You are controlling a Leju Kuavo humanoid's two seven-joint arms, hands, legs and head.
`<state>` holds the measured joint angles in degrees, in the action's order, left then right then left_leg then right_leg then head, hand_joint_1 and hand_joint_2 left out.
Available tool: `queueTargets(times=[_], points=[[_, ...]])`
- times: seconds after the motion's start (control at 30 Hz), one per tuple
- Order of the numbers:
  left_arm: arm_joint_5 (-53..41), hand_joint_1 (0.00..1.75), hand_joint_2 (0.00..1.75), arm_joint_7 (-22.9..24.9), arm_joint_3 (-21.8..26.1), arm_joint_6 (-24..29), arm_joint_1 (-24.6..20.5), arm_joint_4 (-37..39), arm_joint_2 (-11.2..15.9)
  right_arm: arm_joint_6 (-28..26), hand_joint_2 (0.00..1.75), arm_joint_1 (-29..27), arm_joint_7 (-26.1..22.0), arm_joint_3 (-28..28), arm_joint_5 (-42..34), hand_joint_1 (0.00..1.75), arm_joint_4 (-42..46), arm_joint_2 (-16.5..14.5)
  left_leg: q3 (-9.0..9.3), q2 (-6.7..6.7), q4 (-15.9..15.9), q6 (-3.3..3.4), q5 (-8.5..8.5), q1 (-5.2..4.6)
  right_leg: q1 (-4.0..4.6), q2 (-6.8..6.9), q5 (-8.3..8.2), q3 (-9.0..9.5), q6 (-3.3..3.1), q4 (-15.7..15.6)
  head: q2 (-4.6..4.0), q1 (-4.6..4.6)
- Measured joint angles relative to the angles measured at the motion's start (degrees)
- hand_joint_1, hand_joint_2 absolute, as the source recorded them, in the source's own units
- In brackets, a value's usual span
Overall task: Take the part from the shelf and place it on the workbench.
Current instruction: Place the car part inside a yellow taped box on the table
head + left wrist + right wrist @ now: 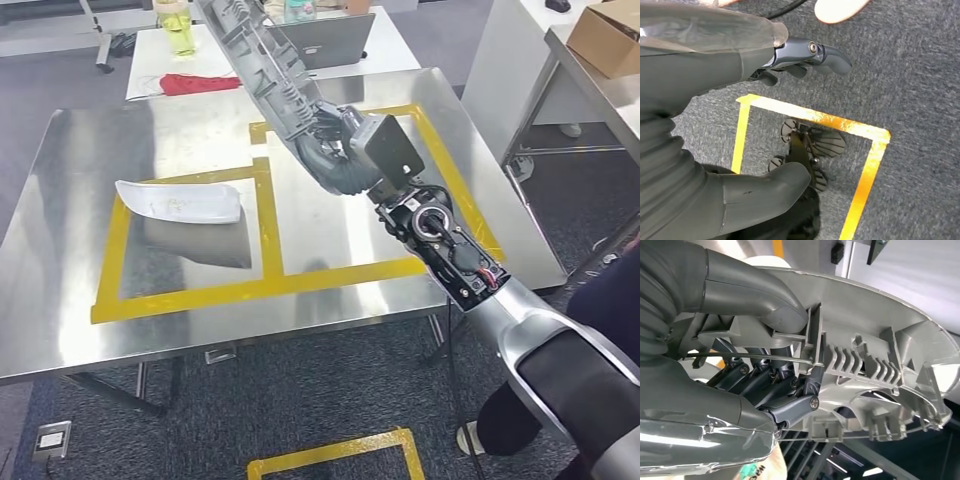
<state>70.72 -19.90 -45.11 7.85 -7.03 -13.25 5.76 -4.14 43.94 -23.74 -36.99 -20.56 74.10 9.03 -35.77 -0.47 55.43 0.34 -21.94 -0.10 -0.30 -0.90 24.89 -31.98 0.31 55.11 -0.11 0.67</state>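
Observation:
A long grey ribbed plastic part [264, 60] hangs tilted above the steel workbench [75, 300], over its right yellow-taped square. My right hand [336, 150] grips the part's lower end. In the right wrist view the thumb and dark fingers [791, 407] wrap the part [874, 365] on its ribbed inner side. A white curved part [181, 202] lies in the left taped square. My left hand [764, 120] hangs beside me over the carpet, fingers apart, holding nothing.
Yellow tape marks two squares on the workbench and another square [340, 455] on the carpet in front. A white table [151, 65] behind carries a laptop [332, 40], a red cloth [198, 84] and a bottle [177, 28]. A person's shoe [472, 438] shows at lower right.

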Motion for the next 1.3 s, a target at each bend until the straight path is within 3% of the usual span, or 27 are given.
queueTargets(times=[0.1,0.17,0.27,0.3,0.33,0.37,0.43,0.5,0.6,0.67,0.7,0.77,0.8,0.83,0.87,0.93,1.0,1.03,1.17,1.3], points=[[0.03,0.00,1.75,-0.01,0.00,-0.01,-0.03,-0.01,0.00,0.05,1.75,-0.18,-0.19,0.10,-0.38,1.75,0.76,0.03,0.72,0.05,-1.11,0.50,-0.26,-0.09,-0.04,-0.04,0.47,0.16,0.81,-0.06,0.00,0.12],[0.07,0.00,1.75,-0.01,0.00,-0.02,-0.01,-0.02,-0.05,0.26,1.75,-0.49,-0.30,0.33,-1.22,1.75,1.72,0.29,1.38,0.13,-1.57,1.02,-0.34,0.19,-0.06,0.09,2.03,-0.63,1.32,2.34,0.00,0.34],[0.14,0.00,1.75,0.00,0.00,-0.02,-0.02,0.00,0.00,0.40,1.75,-1.20,-0.37,0.79,-2.74,1.75,3.70,0.85,2.00,0.20,-1.65,1.62,-0.77,0.26,-0.23,0.23,6.98,-6.21,1.89,13.74,0.00,0.94],[0.16,0.00,1.75,0.01,0.00,-0.02,-0.01,-0.01,0.02,0.40,1.75,-1.54,-0.33,0.96,-3.05,1.75,4.45,1.04,2.20,0.17,-1.63,1.67,-0.95,0.27,-0.31,0.26,7.67,-7.93,2.04,16.71,0.00,1.08],[0.16,0.00,1.75,0.01,0.00,-0.03,0.03,-0.01,0.02,0.40,1.75,-1.86,-0.27,1.10,-3.25,1.75,5.19,1.27,2.44,0.12,-1.59,1.65,-1.16,0.29,-0.41,0.30,7.24,-8.72,2.16,17.63,0.00,1.24],[0.13,0.00,1.75,0.01,0.00,-0.05,0.08,-0.02,0.01,0.40,1.75,-2.12,-0.17,1.26,-3.34,1.75,5.90,1.53,2.72,0.04,-1.49,1.56,-1.41,0.32,-0.51,0.34,5.62,-8.27,2.22,16.05,0.00,1.45],[-0.03,0.00,1.75,0.01,0.00,-0.11,0.12,-0.02,-0.03,0.41,1.75,-2.44,0.03,1.58,-3.33,1.75,7.28,1.97,3.22,-0.11,-1.13,1.18,-2.03,0.37,-0.69,0.45,1.19,-5.09,2.22,8.33,0.00,1.94],[-0.25,0.00,1.75,0.02,0.00,-0.14,-0.11,-0.01,-0.02,0.52,1.75,-2.63,0.19,1.95,-3.08,1.75,8.66,2.20,3.30,-0.19,-0.57,0.62,-2.59,0.19,-0.64,0.44,-1.06,-2.43,2.01,2.18,0.00,2.12],[-0.48,0.00,1.75,0.04,0.00,-0.20,-0.53,-0.02,0.06,0.80,1.75,-2.95,0.54,2.17,-2.37,1.75,10.15,2.39,3.37,-0.15,-0.56,-0.15,-2.94,0.05,-0.49,0.19,-1.08,-1.66,1.21,0.63,0.00,1.57],[-0.51,0.00,1.75,0.05,0.00,-0.24,-0.68,-0.02,0.07,0.88,1.75,-3.08,0.82,2.26,-2.12,1.75,10.71,2.55,2.75,-0.02,1.15,-0.75,-4.21,0.16,-0.64,0.15,-1.12,-1.27,0.60,0.29,0.00,1.17],[-0.52,0.00,1.75,0.05,0.00,-0.26,-0.75,-0.02,0.08,0.90,1.75,-3.15,0.90,2.31,-2.10,1.75,10.98,2.60,1.48,0.03,3.87,-1.04,-5.69,0.23,-0.75,0.16,-1.14,-1.11,0.35,0.14,0.00,0.89],[-0.58,0.00,1.75,0.07,0.00,-0.34,-0.85,-0.02,0.05,0.91,1.75,-3.29,0.99,2.35,-2.04,1.75,11.38,2.64,-2.79,0.08,12.26,-1.44,-9.24,0.38,-0.70,0.17,-1.02,-1.08,-0.01,0.12,0.00,0.33],[-0.63,0.00,1.75,0.08,-0.01,-0.39,-0.87,-0.02,0.04,0.93,1.75,-3.40,1.04,2.34,-2.01,1.75,11.49,2.64,-4.79,0.09,15.78,-1.54,-10.20,0.43,-0.67,0.16,-0.93,-1.04,-0.08,0.12,0.00,0.20],[-0.70,0.00,1.75,0.10,-0.01,-0.44,-0.86,-0.02,0.04,0.96,1.75,-3.51,1.11,2.32,-1.96,1.75,11.53,2.64,-5.93,0.09,17.36,-1.56,-10.06,0.45,-0.65,0.13,-0.83,-0.95,-0.13,0.12,0.00,0.15],[-0.77,0.00,1.75,0.12,-0.02,-0.48,-0.86,-0.02,0.04,0.98,1.75,-3.62,1.20,2.31,-1.95,1.75,11.53,2.64,-5.87,0.09,16.39,-1.50,-8.72,0.45,-0.64,0.09,-0.72,-0.82,-0.11,0.13,0.00,0.09],[-0.85,0.00,1.75,0.14,-0.02,-0.48,-0.88,-0.02,0.09,0.99,1.75,-3.76,1.31,2.29,-1.93,1.75,11.51,2.64,-2.71,0.09,8.49,-1.14,-4.06,0.45,-0.65,0.02,-0.43,-0.44,0.08,0.12,0.00,-0.02],[-0.86,0.00,1.75,0.17,-0.02,-0.48,-0.92,-0.02,0.16,0.99,1.75,-3.75,1.33,2.32,-1.93,1.75,11.43,2.65,0.46,0.06,1.24,-0.59,-1.22,0.21,-0.46,-0.05,-0.11,-0.27,0.47,0.15,0.00,-0.09],[-0.86,0.00,1.75,0.19,-0.02,-0.48,-0.94,-0.02,0.17,0.99,1.75,-3.73,1.31,2.34,-1.93,1.75,11.35,2.65,1.10,0.04,-0.23,-0.31,-0.96,0.06,-0.38,-0.07,0.02,-0.25,0.71,0.15,0.00,-0.05],[-0.79,0.00,1.75,0.21,-0.02,-0.46,-0.92,-0.02,0.10,0.99,1.75,-3.67,1.27,2.38,-1.75,1.75,10.94,2.67,1.76,0.01,-1.06,0.80,-1.19,0.17,-0.45,0.09,1.19,-0.44,1.84,1.25,0.00,0.27],[-0.67,0.00,1.75,0.21,-0.02,-0.44,-0.93,-0.02,0.07,0.99,1.75,-3.69,1.02,2.44,-1.28,1.75,10.57,2.71,2.33,0.08,-1.36,1.58,-1.41,0.35,-0.50,0.33,6.67,-5.69,2.44,12.53,0.00,1.03]])
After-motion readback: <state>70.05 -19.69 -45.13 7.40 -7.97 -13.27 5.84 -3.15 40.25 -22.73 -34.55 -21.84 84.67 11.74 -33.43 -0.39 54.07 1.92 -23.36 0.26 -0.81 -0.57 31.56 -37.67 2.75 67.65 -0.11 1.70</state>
